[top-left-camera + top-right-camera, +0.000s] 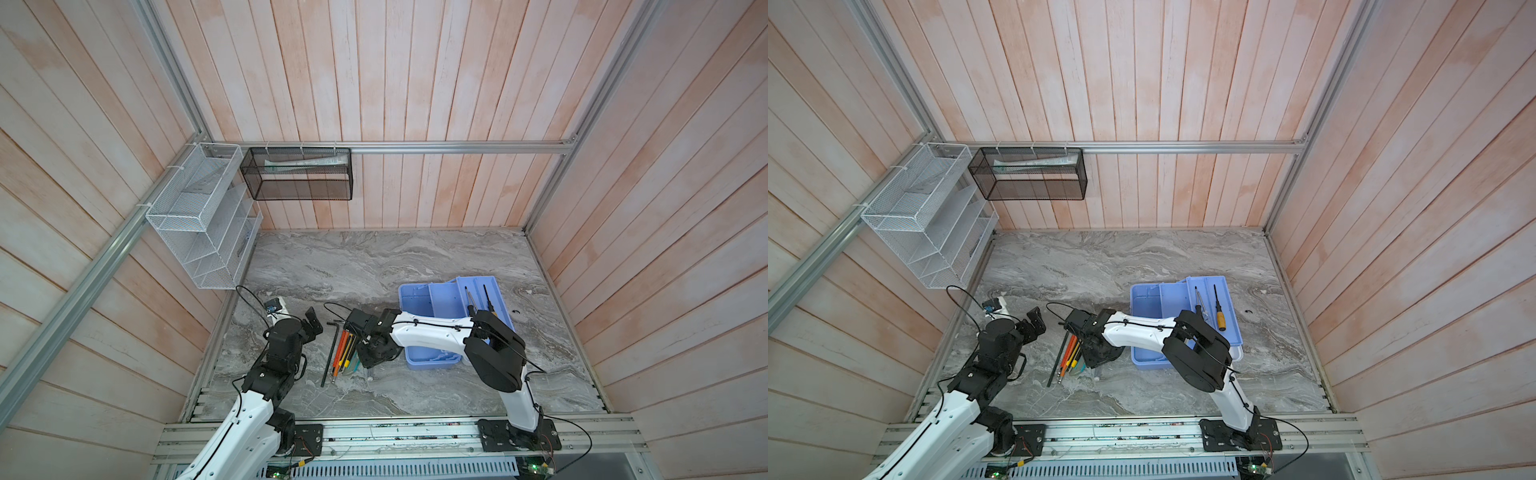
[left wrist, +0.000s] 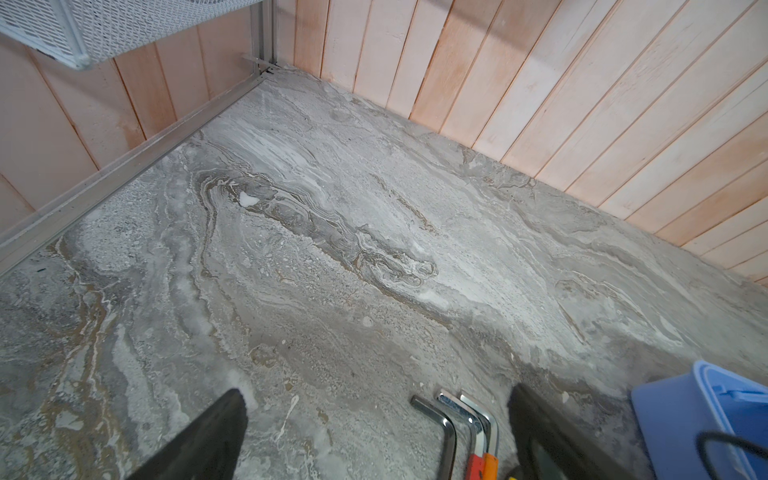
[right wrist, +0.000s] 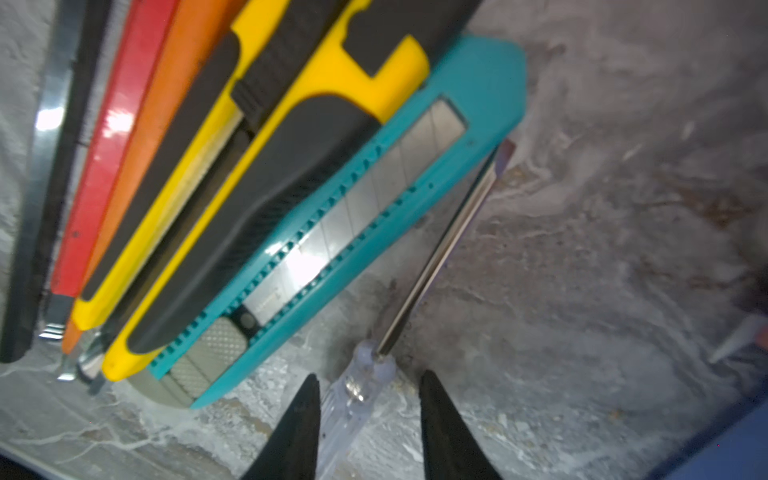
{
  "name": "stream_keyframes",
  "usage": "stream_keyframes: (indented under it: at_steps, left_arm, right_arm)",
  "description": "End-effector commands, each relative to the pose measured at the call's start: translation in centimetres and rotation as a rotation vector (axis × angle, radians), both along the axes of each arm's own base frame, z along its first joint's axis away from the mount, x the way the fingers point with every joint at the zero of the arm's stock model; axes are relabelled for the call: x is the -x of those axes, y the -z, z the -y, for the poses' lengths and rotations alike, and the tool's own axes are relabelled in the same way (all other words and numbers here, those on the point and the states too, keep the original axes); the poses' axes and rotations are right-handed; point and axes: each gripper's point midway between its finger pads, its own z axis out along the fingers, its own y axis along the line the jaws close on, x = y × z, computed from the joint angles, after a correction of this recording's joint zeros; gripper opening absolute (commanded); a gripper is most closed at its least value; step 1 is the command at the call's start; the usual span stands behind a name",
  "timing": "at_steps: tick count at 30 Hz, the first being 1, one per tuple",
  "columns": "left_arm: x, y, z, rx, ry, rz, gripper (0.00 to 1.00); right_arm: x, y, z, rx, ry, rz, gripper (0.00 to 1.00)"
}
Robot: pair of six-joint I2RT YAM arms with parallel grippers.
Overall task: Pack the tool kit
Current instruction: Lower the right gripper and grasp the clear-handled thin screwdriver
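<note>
The tool kit's light blue base [image 1: 413,299] stands open at the right of the marble table, and two screwdrivers [image 1: 1219,316] lie in its tray [image 1: 500,303]. To its left is a row of tools: hex keys [image 2: 446,432], yellow utility knives [image 3: 266,195] and a teal utility knife [image 3: 357,195]. A clear-handled screwdriver [image 3: 353,399] lies beside the teal knife. My right gripper [image 3: 370,374] is open astride that handle, one finger touching it and the other apart. My left gripper [image 2: 378,436] is wide open and raised over the table, with the hex keys' bent ends near one finger. The kit's lid is out of view.
A white mesh basket [image 1: 199,216] hangs on the left wall and a black mesh basket [image 1: 299,174] on the back rail. The small white device [image 1: 276,307] on the left arm is its wrist camera. Wooden walls close the table on three sides.
</note>
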Motion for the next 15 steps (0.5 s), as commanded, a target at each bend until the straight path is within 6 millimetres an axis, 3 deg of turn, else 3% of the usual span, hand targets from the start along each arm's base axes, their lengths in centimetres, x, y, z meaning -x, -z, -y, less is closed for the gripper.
stream_keyframes:
  at_steps: [1,8,11,15]
  left_arm:
    - [0.2,0.6,-0.2,-0.004,-0.008,-0.015,1.00]
    - [0.2,0.5,-0.2,-0.004,-0.007,-0.013,1.00]
    - [0.2,0.6,-0.3,-0.005,-0.008,-0.014,1.00]
    - [0.2,0.6,-0.2,-0.004,-0.003,-0.012,1.00]
  right_arm:
    - [-0.2,0.2,1.2,0.065,-0.014,0.017,0.37]
    - [-0.3,1.3,0.3,0.045,0.013,-0.002,0.38]
    - [0.1,2.2,0.9,0.069,0.037,-0.031,0.36]
    - [-0.1,1.8,1.7,0.090,0.065,-0.019,0.29]
